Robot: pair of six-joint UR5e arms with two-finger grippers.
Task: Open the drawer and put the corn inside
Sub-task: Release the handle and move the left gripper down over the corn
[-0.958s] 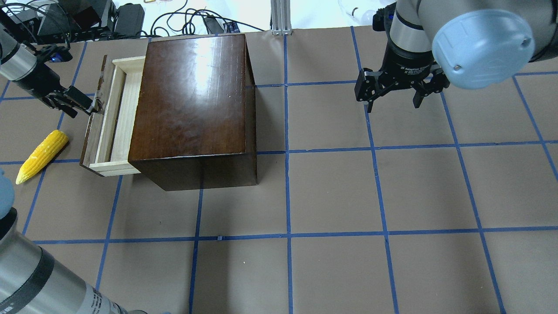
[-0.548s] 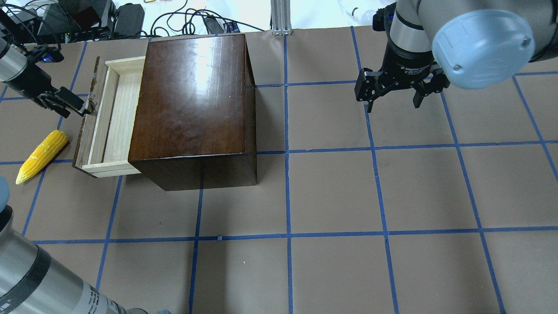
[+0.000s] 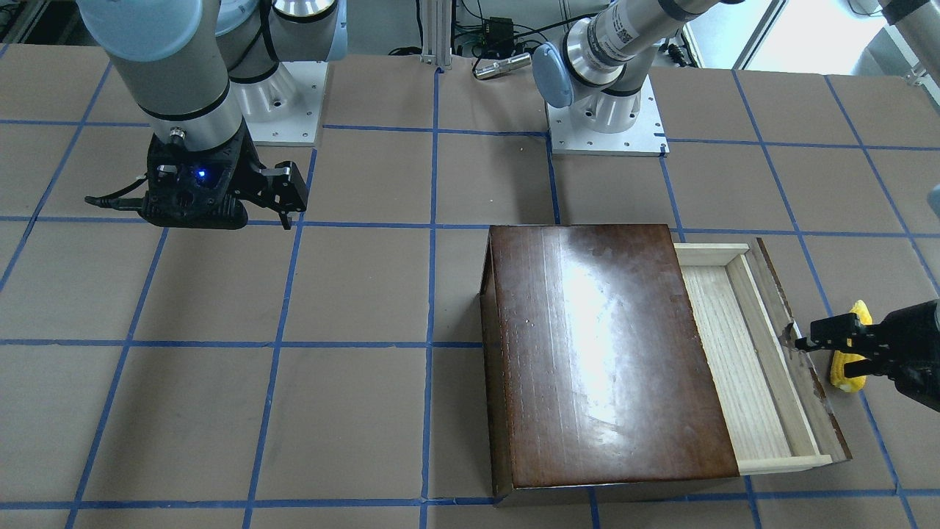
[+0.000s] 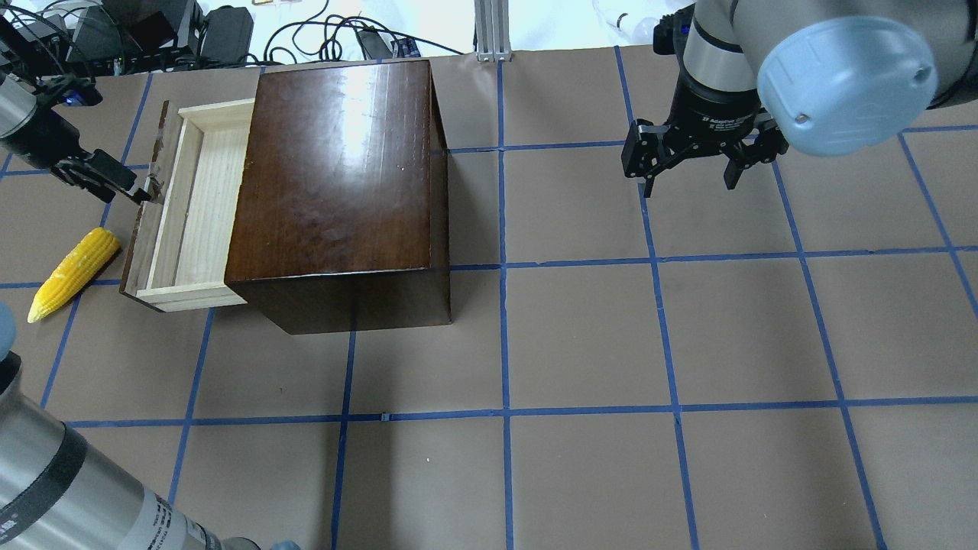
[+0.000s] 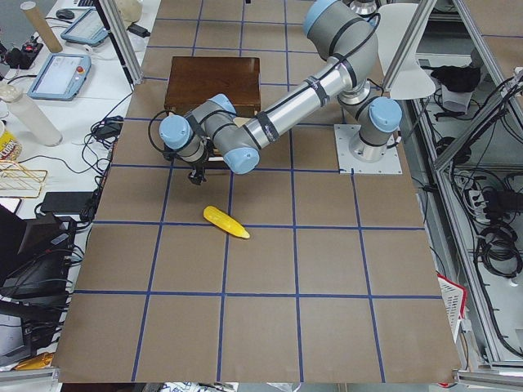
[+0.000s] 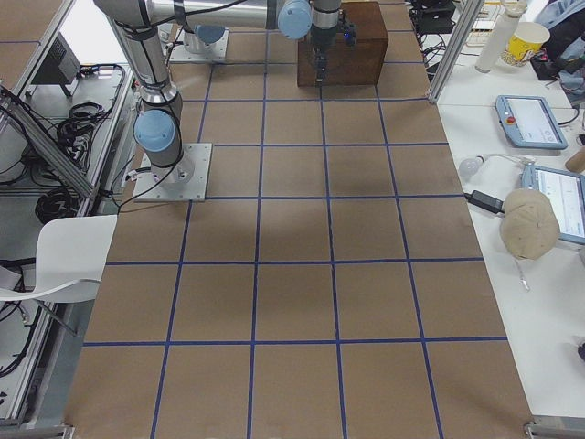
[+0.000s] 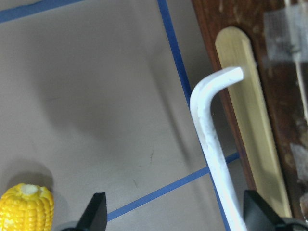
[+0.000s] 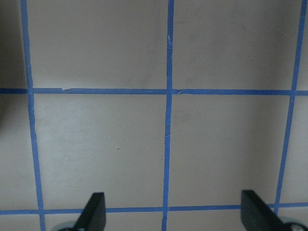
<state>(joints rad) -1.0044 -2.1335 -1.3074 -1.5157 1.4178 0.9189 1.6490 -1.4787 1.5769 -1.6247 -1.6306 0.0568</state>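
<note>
The glossy dark brown box (image 4: 336, 168) stands at the table's far left. Its drawer (image 4: 195, 206), a pale wood tray with a dark front panel (image 4: 145, 214), is pulled well out to the left; it also shows in the front-facing view (image 3: 734, 353). My left gripper (image 4: 141, 195) is at the panel. In the left wrist view its jaws stand wide apart around the white handle (image 7: 209, 139), which lies near one finger. The yellow corn (image 4: 74, 273) lies on the table just left of the drawer, apart from it, and shows in the left wrist view (image 7: 26, 209). My right gripper (image 4: 682, 172) hovers open and empty.
Cables and electronics (image 4: 153, 30) lie beyond the table's far edge at the left. An aluminium post (image 4: 493, 30) stands at the far edge behind the box. Blue tape lines grid the brown table top (image 4: 581, 336).
The drawer has slid further out to the left, and my left gripper has moved left with it. The corn and the right arm have not moved.
</note>
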